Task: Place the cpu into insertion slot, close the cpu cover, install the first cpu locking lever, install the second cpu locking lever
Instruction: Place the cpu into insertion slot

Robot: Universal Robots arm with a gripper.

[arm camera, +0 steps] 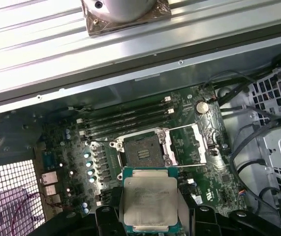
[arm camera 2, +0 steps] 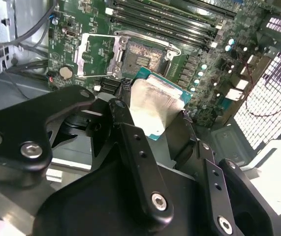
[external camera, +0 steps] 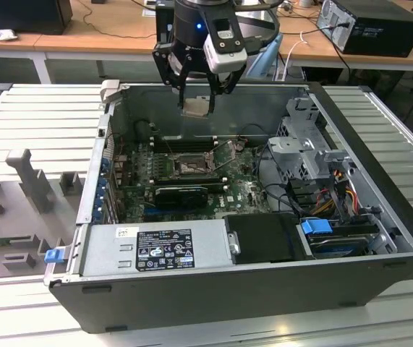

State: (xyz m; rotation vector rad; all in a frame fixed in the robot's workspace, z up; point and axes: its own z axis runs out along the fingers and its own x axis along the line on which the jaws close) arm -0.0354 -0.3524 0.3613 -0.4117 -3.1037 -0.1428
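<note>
Nearest, at the lower middle of the exterior view, the grey power supply [external camera: 155, 249] sits against the front wall of the open computer case [external camera: 192, 296]. Just beyond it lies the long black card [external camera: 181, 194]. Past the card, near the middle of that frame, is the insertion slot [external camera: 190, 166], bare, with its pin field exposed. In the first wrist view the cpu cover [arm camera: 201, 142] is swung open and lies flat beside the socket, so none of the task's steps is done yet. The memory slots [external camera: 181, 143] run just behind the socket. Farther up, at the upper middle of the exterior view, the gripper [external camera: 197, 97] hangs over the inside of the case with its claw pinching the cpu [external camera: 195, 108] by two opposite edges. The chip is well above the board and short of the socket, with its silver top toward both wrist cameras. Desks [external camera: 83, 36] stand behind. The main risk, as I judge it, is to the pins: the hold is only on thin edges, so the chip could tip or slide. If it then came down skewed, off-centre or turned the wrong way round, it could bend them. The fingers reach past the chip's sides and could catch the socket frame or the open cover. A knocked cover might drop over the empty socket.
</note>
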